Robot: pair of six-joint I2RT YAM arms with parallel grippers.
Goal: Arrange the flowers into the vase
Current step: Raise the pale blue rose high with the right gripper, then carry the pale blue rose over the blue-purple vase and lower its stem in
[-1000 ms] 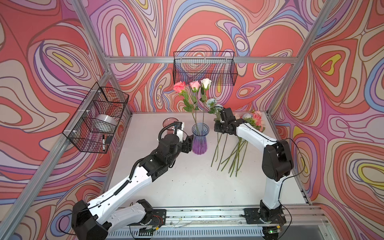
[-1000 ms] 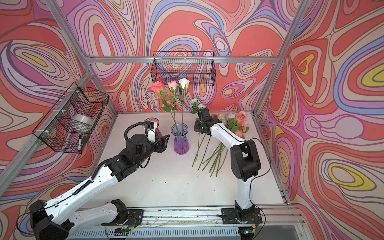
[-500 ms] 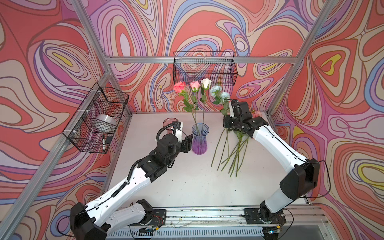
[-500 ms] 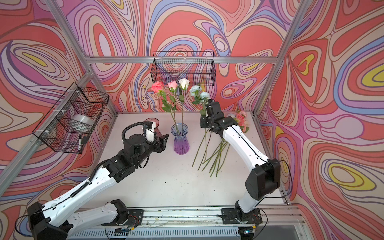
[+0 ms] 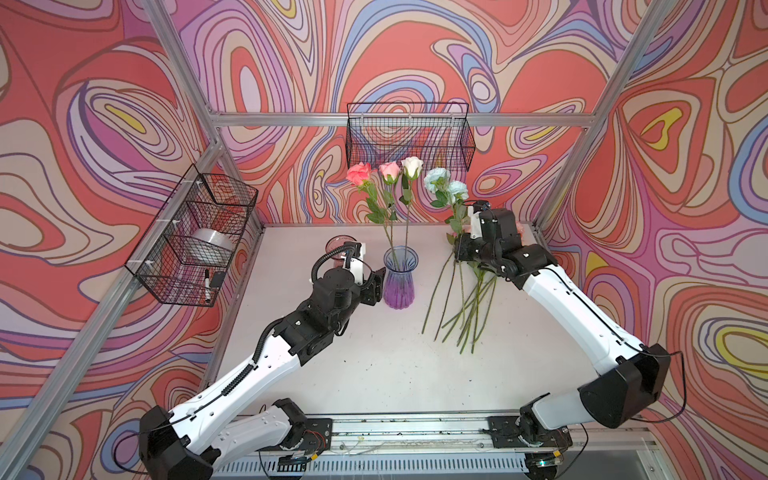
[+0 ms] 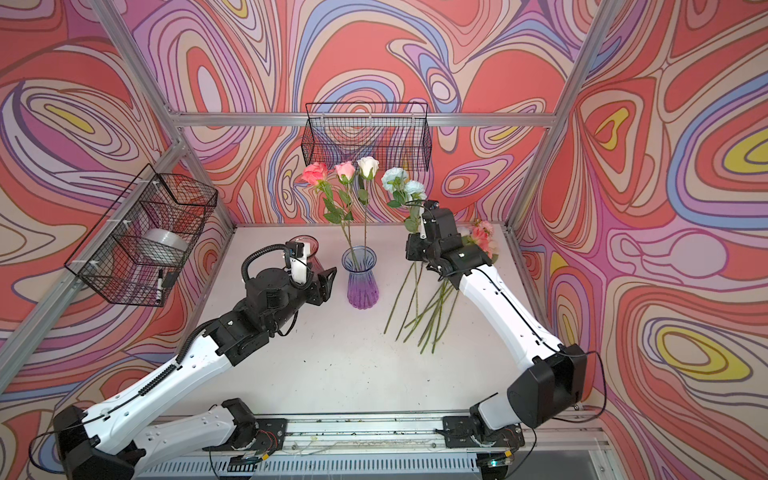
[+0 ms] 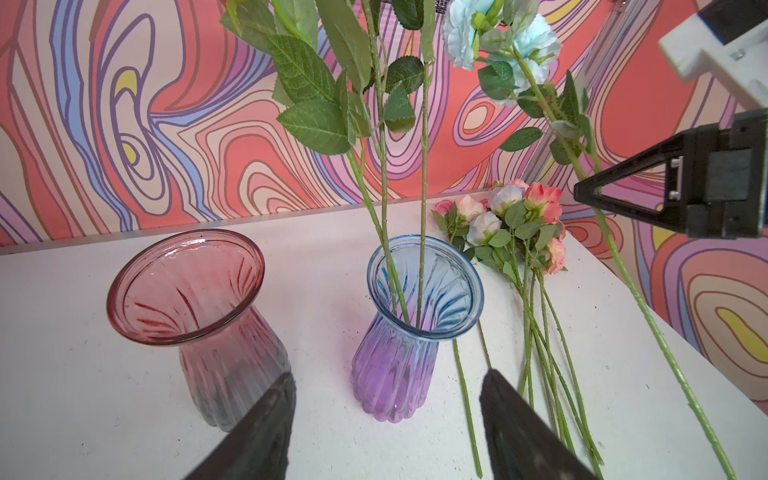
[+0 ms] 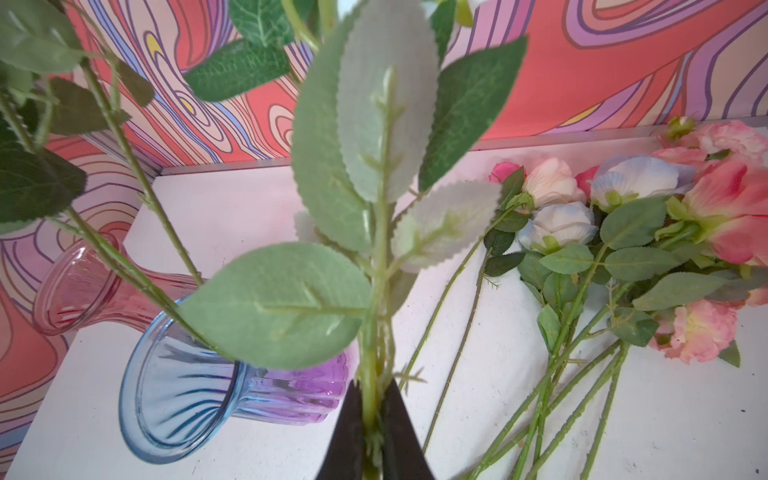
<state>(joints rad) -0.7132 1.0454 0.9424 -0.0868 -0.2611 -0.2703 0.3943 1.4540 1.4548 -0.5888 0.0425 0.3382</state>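
Right gripper (image 8: 370,409) pinched tight on the stem of a pale blue flower (image 5: 441,185), held near upright at about 2 o'clock of the vase (image 5: 399,286) in both top views. Three roses (image 5: 389,170) stand in the vase. Loose flowers (image 6: 432,316) lie on the table (image 5: 374,365) at 3 o'clock. Left gripper (image 5: 376,286) spread, empty, just beside the vase at 9 o'clock.

Step, as I read it: carrying a stem to the vase. Next move likely needs the stem's foot raised over the rim, then lowered without snagging leaves.

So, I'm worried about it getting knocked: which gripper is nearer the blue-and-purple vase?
Left. The left gripper sits open beside the vase, facing its body. The right gripper, shut on the pale blue flowers, is farther off on the vase's other side.
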